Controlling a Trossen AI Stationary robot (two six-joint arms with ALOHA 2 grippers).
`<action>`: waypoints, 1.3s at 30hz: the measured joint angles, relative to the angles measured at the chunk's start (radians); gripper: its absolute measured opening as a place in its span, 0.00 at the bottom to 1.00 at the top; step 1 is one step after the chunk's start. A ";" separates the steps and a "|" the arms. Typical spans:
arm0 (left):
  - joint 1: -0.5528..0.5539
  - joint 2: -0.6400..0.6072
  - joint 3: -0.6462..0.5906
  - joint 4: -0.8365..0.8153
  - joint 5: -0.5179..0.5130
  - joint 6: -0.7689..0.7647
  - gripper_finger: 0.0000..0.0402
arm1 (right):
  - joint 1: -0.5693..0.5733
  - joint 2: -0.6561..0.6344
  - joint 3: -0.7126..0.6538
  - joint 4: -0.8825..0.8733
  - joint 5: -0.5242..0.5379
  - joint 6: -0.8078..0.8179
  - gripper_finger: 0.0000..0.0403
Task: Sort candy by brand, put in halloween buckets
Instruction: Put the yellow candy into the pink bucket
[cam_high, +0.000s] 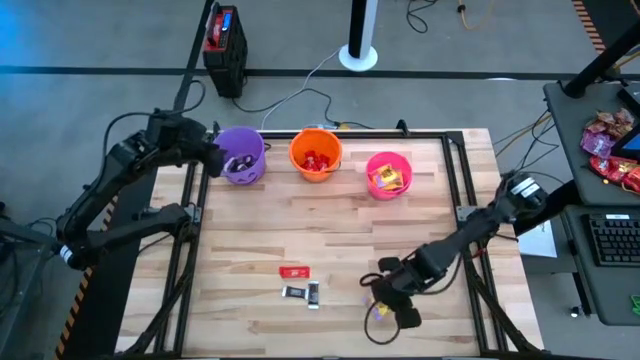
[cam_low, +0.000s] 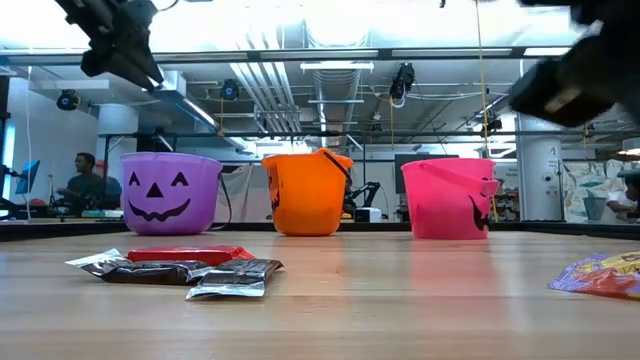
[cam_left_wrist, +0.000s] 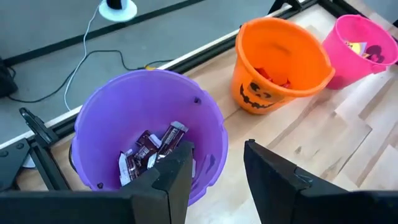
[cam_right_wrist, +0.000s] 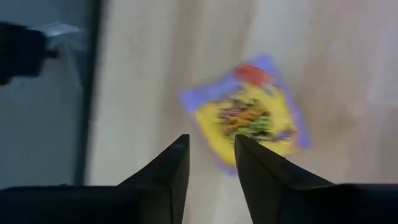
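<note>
Three halloween buckets stand in a row at the far side: purple (cam_high: 240, 155), orange (cam_high: 316, 153), pink (cam_high: 388, 175). The purple bucket (cam_left_wrist: 146, 124) holds dark bars (cam_left_wrist: 149, 152); the orange holds red pieces (cam_high: 318, 158); the pink holds yellow packets (cam_high: 390, 180). My left gripper (cam_left_wrist: 217, 146) hangs open above the purple bucket's near rim, with nothing between its fingers. A red bar (cam_high: 294, 271) and two dark bars (cam_high: 303, 292) lie flat mid-table. A yellow packet (cam_right_wrist: 249, 118) lies flat near the front right. My right gripper (cam_right_wrist: 211, 140) is open just above it, apart from it.
A side table at the right carries a heap of red and pink sweets (cam_high: 608, 150) and a keyboard (cam_high: 612, 240). Black frame rails (cam_high: 455, 175) run along the table's edges. Bare wood (cam_high: 300, 220) lies between the buckets and the loose candy.
</note>
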 joint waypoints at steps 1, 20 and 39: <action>0.000 -0.002 0.000 0.000 0.000 0.000 0.32 | 0.000 0.013 -0.007 -0.002 0.020 0.005 0.32; 0.000 0.012 -0.001 0.006 -0.002 -0.015 0.32 | -0.004 0.253 0.009 0.000 0.090 -0.008 0.23; 0.000 0.013 -0.020 0.026 -0.002 -0.015 0.32 | -0.253 -0.049 0.141 -0.215 0.385 0.071 0.03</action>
